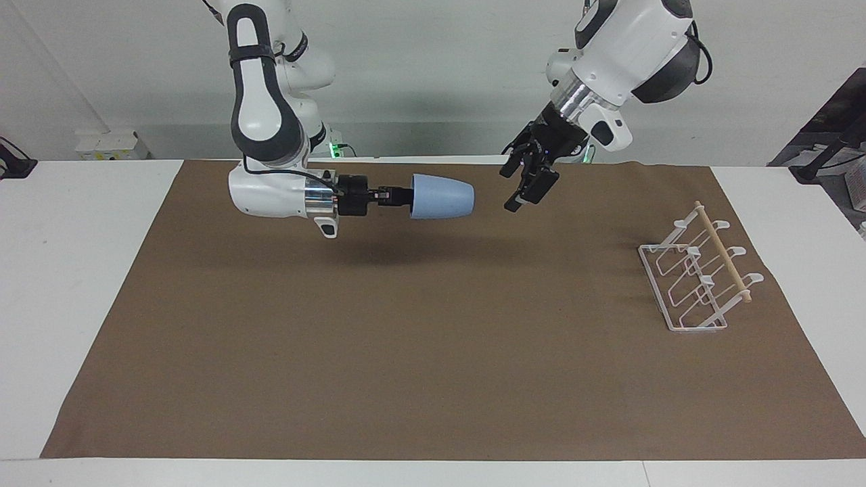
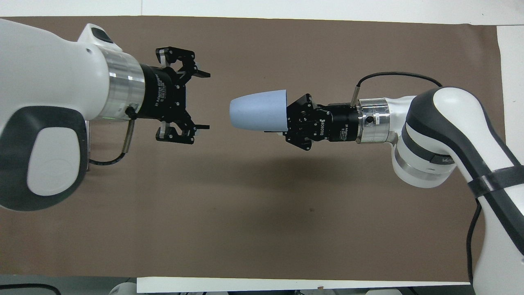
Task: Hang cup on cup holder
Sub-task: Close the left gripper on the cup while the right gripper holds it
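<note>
Light-blue cup [image 1: 442,197] [image 2: 258,115] lies horizontal in the air, gripped at its rim. White wire cup holder [image 1: 697,276] with wooden dowel stands upright toward the left arm's end of the surface [image 1: 433,379].

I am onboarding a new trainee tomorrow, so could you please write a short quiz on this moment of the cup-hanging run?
1. True or false: the cup stands on the brown mat.
2. Which way does the cup's closed bottom point? A) toward the left gripper B) straight down C) toward the right gripper
3. Fill in: the cup holder stands at the ____ arm's end of the table.

Key
1. False: the right gripper holds it by the rim, on its side, up over the mat.
2. A. The left gripper is open and not touching it.
3. left
</note>
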